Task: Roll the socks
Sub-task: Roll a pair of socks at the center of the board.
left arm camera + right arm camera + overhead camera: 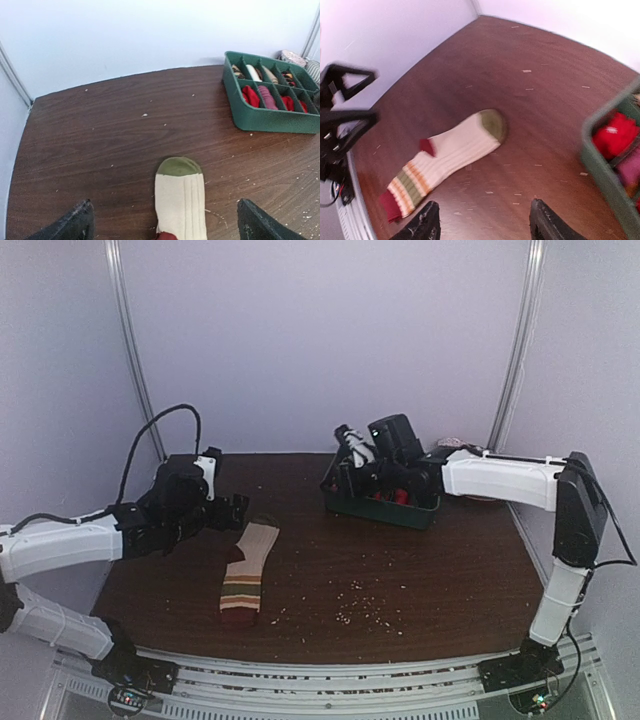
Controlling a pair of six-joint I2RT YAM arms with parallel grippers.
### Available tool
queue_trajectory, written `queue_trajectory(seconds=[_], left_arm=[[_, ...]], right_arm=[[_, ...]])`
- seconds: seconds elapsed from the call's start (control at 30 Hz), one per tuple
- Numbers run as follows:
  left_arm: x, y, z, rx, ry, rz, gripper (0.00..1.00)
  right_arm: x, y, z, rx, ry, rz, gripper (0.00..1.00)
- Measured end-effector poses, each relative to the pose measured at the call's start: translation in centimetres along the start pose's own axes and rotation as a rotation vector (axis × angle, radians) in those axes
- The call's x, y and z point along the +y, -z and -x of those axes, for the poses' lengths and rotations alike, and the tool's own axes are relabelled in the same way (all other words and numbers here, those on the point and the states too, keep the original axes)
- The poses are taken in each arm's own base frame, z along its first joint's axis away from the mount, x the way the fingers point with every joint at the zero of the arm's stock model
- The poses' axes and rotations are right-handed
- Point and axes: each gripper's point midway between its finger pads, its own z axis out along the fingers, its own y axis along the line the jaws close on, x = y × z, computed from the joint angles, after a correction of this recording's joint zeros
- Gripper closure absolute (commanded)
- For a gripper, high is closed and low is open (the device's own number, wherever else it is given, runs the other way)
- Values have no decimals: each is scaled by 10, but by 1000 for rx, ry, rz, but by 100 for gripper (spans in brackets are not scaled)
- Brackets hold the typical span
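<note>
The striped sock (245, 575) lies flat at 8 o'clock (olive toe toward 12). The left gripper (167, 222) gapes empty by that toe; the right gripper (485, 222), also agape, hovers by the tray (380, 508) at 1 o'clock.

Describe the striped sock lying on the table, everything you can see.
The striped sock is soft ribbed knit: cream body, olive-green toe, maroon heel patch, cuff banded in olive, orange and cream with a maroon edge. It lies flat, stretched out and unrolled on the dark wooden table, toe towards the back wall, cuff towards the near edge. Only the table touches it; the open left gripper is near its toe end, not gripping it.
</note>
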Motion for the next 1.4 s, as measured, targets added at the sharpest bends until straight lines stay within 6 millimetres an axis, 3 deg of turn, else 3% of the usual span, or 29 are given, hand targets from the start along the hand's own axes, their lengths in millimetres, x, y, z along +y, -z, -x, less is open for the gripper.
queue_trajectory(seconds=[0.07,0.17,0.27,0.33,0.47,0.6,0.87,1.1,1.23,1.3,1.4], left_arm=[[10,0,-9,44,5,56,2],[26,2,-27,125,14,142,2],[42,8,-44,192,41,222,2],[52,14,-54,230,67,268,2],[68,32,-59,248,146,323,2],[77,47,-62,232,225,339,2],[85,57,-95,286,261,357,2],[86,58,-97,286,265,351,2],[84,58,-98,289,267,342,2],[83,57,-99,292,267,335,2],[81,57,-100,298,261,325,4]], right_arm=[[62,-15,-23,33,136,167,38],[134,-31,-65,77,299,371,38],[181,-45,-118,138,421,533,37],[195,-49,-148,164,483,599,37],[208,-42,-188,170,564,684,37],[216,-38,-213,164,659,720,36],[229,-52,-227,99,856,733,37],[221,-85,-242,98,938,691,39],[218,-93,-243,85,962,666,41],[218,-98,-239,71,974,651,44],[218,-104,-236,51,982,635,59]])
